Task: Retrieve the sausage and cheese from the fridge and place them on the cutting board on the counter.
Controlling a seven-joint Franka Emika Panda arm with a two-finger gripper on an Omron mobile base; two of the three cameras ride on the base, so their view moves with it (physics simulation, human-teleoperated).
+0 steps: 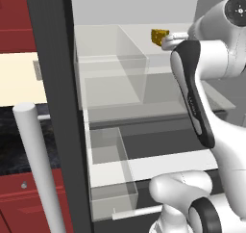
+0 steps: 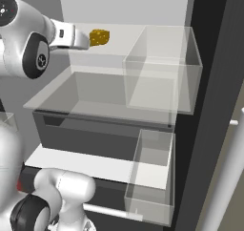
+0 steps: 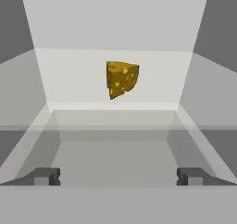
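In the left base view, going left to right, the black marbled table [image 1: 19, 131] on red cabinets sits at 9 o'clock, then the dark edge of the fridge [image 1: 55, 83], whose pale interior holds clear bins [image 1: 110, 63], and at about 1 o'clock the cheese [image 1: 159, 36] rests on the upper shelf [image 1: 139, 29] near its front edge, just beside the end of the white arm [image 1: 202, 58]. The right base view shows the same from the other side: the arm reaches in from 10 o'clock and the cheese [image 2: 99, 36] lies just past its tip, with a large clear bin [image 2: 162, 68] off at 2 o'clock. In the hand view the 2 fingers [image 3: 45, 176] stand spread as wide as they go, 1 tip at 8 o'clock and the other at 4 o'clock, holding nothing, with the gripper [image 3: 118, 177] aimed into the shelf. The cheese [image 3: 121, 78] sits straight ahead at 12 o'clock, centred between the 2 tips and apart from them, beyond a clear bin wall. It is a chunky wedge whose taller side reads upright, its flat face to the left and its rounded side to the right, so no long axis clearly crosses the fingers. My judgement is that the coming move is a straight advance toward 12 o'clock, with little sideways correction, until the wedge lies between the tips. The sausage cannot be made out here.
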